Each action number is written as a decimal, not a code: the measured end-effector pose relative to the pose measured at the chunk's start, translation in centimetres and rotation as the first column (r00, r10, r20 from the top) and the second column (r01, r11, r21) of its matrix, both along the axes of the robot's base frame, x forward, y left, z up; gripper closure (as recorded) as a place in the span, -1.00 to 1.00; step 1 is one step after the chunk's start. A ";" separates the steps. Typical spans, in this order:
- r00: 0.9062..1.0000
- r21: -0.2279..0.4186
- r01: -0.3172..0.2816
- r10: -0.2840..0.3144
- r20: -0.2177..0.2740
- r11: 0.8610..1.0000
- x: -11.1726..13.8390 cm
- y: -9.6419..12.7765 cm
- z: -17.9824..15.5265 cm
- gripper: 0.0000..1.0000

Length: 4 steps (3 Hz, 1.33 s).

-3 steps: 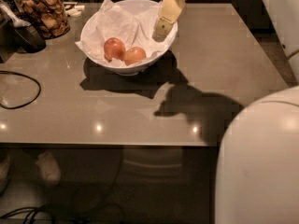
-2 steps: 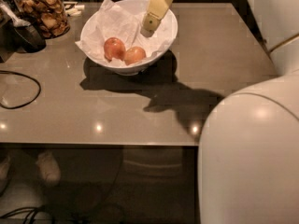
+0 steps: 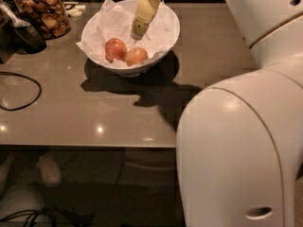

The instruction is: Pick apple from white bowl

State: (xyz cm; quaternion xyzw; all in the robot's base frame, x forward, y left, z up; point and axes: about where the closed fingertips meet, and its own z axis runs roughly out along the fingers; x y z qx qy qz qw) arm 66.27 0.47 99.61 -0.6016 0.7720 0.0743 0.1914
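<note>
The white bowl (image 3: 164, 47), lined with crumpled white paper, stands at the back of the grey table. Two apples lie in it side by side. The orange-tan apple (image 3: 136, 56) is on the right, and a redder apple (image 3: 115, 48) touches it on the left. My gripper (image 3: 138, 33) hangs tip-down over the bowl, just above and slightly behind the orange-tan apple. It does not touch either apple and holds nothing that I can see.
A glass jar of brown snacks (image 3: 45, 13) stands at the back left, with a black object (image 3: 23, 36) beside it. A black cable (image 3: 21, 92) loops at the left. The table's front edge (image 3: 94, 146) is near. My white arm body (image 3: 236, 150) fills the right.
The gripper has moved left over the bowl, from its right rim to above the apples. The arm's white body has swung further into the right of the view.
</note>
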 end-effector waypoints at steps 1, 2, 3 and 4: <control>0.999 -0.054 0.027 -0.028 -0.022 0.998 0.7 0.0 -1.7 -0.78; 0.997 -0.087 0.047 -0.051 -0.053 0.995 1.1 -0.3 -3.6 -0.76; 0.995 -0.107 0.054 -0.063 -0.076 0.993 1.4 -0.5 -4.9 -0.76; 0.993 -0.116 0.046 -0.058 -0.100 0.992 1.9 -0.1 -6.2 -0.47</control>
